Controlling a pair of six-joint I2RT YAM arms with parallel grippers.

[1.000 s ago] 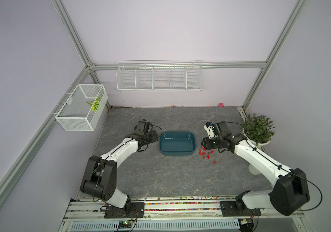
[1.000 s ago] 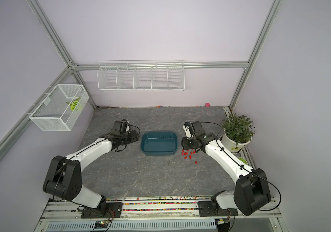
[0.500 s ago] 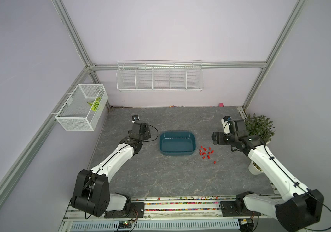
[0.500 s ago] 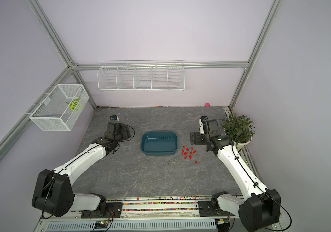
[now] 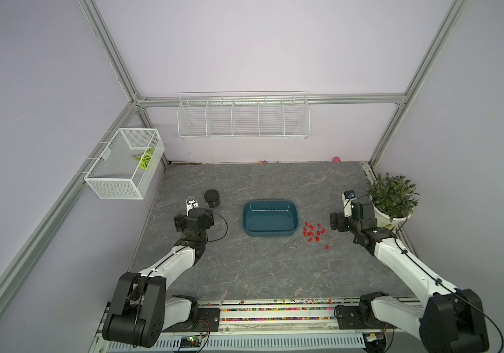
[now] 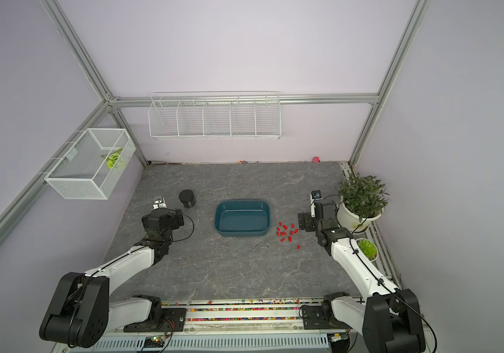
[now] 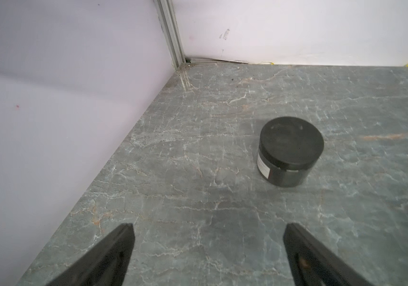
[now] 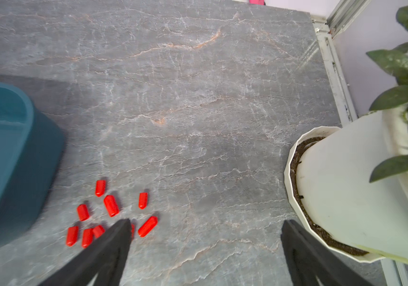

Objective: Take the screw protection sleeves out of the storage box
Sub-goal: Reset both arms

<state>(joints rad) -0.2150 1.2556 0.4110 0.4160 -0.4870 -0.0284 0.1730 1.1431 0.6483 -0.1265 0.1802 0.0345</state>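
Where the grey veined counter (image 5: pixel 260 269) meets lilac walls (image 5: pixel 244 45) and an aluminium frame (image 5: pixel 351 98), the scene holds, by count: two white wire baskets (image 5: pixel 243 116) hung on the walls, one black cup (image 5: pixel 212 198), one teal storage box (image 5: pixel 269 233), and two potted plants (image 6: pixel 361 195) at the right edge. About a dozen red screw protection sleeves (image 5: pixel 312 233) are visible in both top views; they are too small for a surer tally. All that I can see lie on the counter outside the storage box, scattered just beside its right wall. My right pincer (image 8: pixel 204 226) is spread wide, holding nothing, and hangs between that cluster and the larger plant pot; in the right wrist view the sleeves lie close by one fingertip, which hides part of one sleeve. My left pincer (image 7: pixel 208 230) is likewise spread, over bare counter near the black cup, with the storage box between it and the sleeves.
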